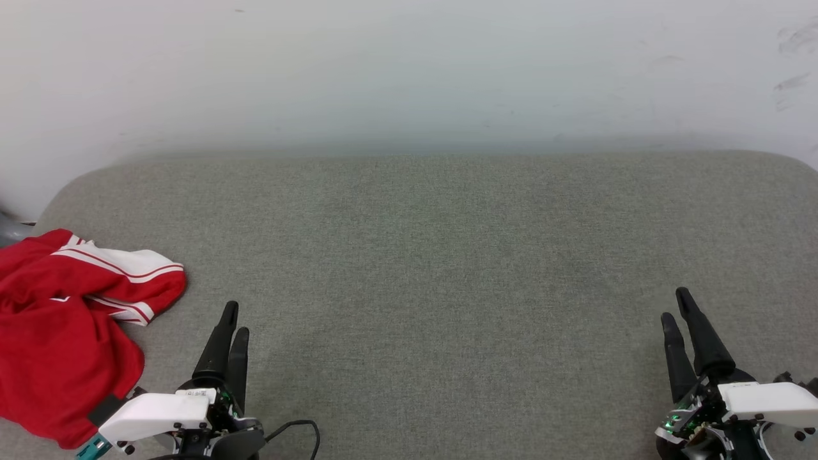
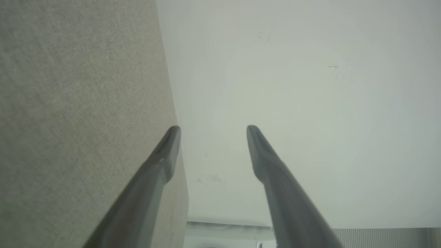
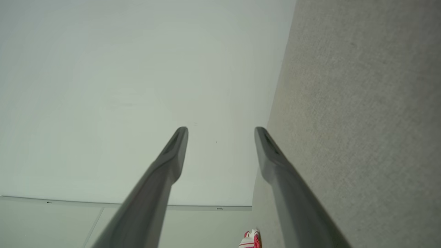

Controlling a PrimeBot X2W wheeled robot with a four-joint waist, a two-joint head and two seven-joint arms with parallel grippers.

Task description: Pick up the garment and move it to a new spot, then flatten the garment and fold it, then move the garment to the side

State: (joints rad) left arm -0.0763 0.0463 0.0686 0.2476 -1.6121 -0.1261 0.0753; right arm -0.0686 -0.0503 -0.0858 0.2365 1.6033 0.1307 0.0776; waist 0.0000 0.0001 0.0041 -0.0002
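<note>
The garment (image 1: pixel 61 326), a red jersey with white striped sleeves, lies crumpled at the left edge of the grey padded table (image 1: pixel 447 255). Its print is hidden in the folds. A small corner of the garment (image 3: pixel 250 239) peeks in at the bottom of the right wrist view. My left gripper (image 1: pixel 235 316) rests just right of the garment, open and holding nothing; its fingers (image 2: pixel 165 151) stand apart in the left wrist view. My right gripper (image 1: pixel 676 305) sits at the lower right, far from the garment, also open and empty, with fingers (image 3: pixel 175 148) spread.
A pale wall (image 1: pixel 409 70) rises right behind the table's far edge. A black cable (image 1: pixel 300 427) loops beside my left wrist. The grey fabric surface stretches wide between the two grippers.
</note>
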